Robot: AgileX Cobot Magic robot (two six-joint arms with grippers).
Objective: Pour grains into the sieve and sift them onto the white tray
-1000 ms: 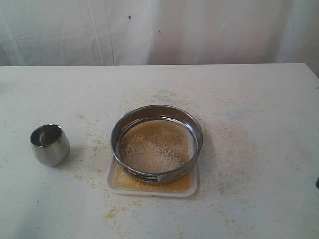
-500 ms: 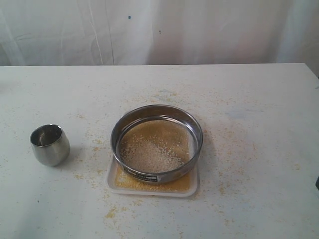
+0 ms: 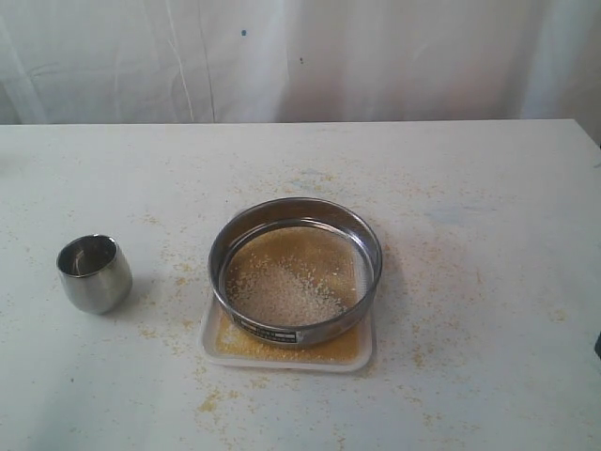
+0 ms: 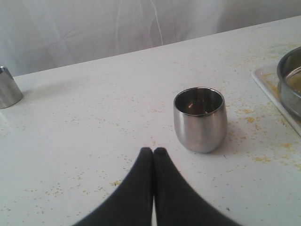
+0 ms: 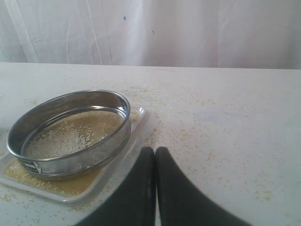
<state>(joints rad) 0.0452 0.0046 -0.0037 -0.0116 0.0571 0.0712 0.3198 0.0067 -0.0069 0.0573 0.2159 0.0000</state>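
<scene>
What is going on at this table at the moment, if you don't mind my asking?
Nothing is being handled right now. The left gripper and right gripper are both shut and empty. The sieve sits on the white tray, with grains on its mesh and more on the tray. The steel cup stands upright, apart from them.

One sieve (image 3: 331, 328), one white tray (image 3: 286, 366), one steel cup (image 3: 94, 273) (grains (image 3: 282, 293) countless).

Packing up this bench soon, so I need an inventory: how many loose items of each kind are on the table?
Steel cup: 1
Sieve: 1
White tray: 1
Another steel object, cut off in the left wrist view: 1
Total: 4
</scene>
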